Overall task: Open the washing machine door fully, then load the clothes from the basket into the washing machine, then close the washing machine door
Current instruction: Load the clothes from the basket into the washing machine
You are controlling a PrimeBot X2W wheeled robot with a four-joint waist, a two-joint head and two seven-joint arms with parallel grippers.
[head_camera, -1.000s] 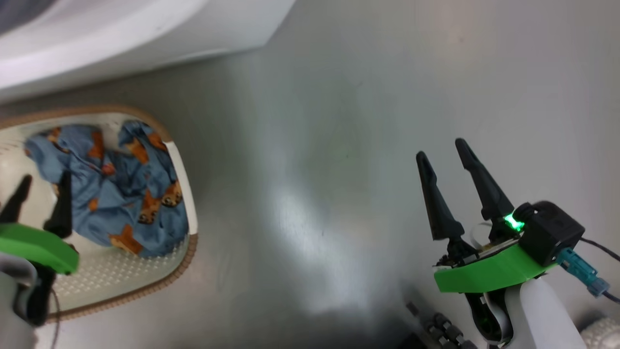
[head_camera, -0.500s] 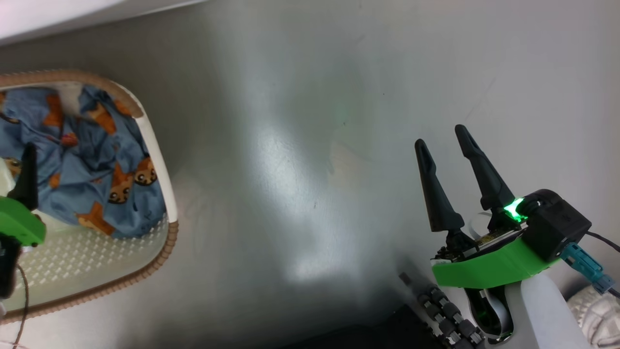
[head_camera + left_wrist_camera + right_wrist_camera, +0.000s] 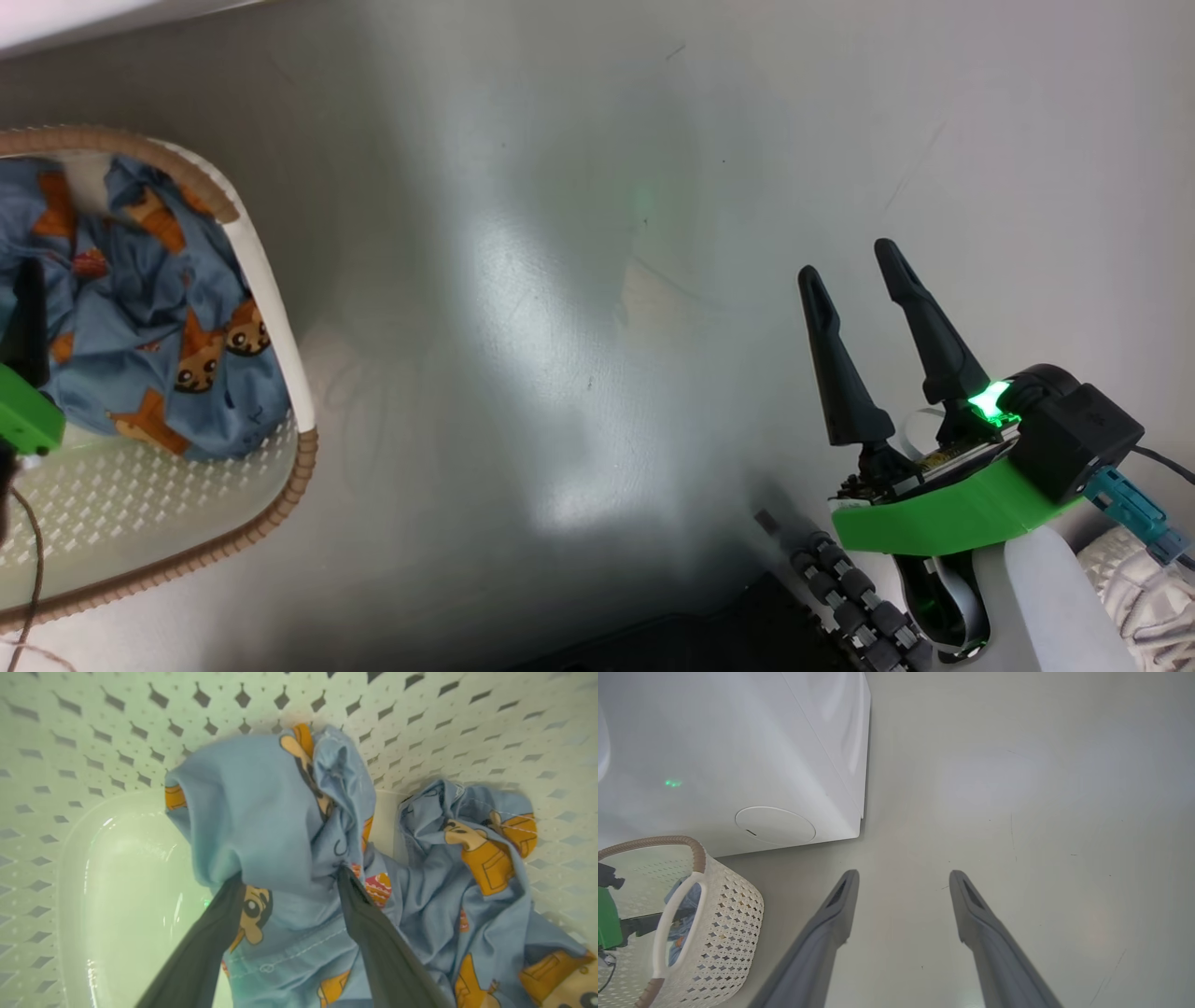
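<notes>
The clothes (image 3: 261, 812), light blue with orange-brown bears, lie bunched in the cream perforated basket (image 3: 280, 373) at the head view's left. My left gripper (image 3: 289, 877) is down inside the basket, open, its two fingers pushed into the fabric with a raised fold between them. In the head view one left finger (image 3: 28, 313) stands over the clothes (image 3: 159, 317). My right gripper (image 3: 850, 271) hovers open and empty over bare floor at the right. The washing machine (image 3: 738, 742) stands just behind the basket (image 3: 733, 924), its round cap (image 3: 775, 825) low on the front. The washing machine door is out of view.
Glossy grey floor (image 3: 579, 327) stretches between the basket and my right arm. My dark base with its rollers (image 3: 840, 597) is at the bottom. A bundle of white cord sits at the bottom right corner.
The head camera has turned, so the basket and washer slid left and up in the picture. My left gripper now sits lower in the clothes. The right gripper has moved down a little.
</notes>
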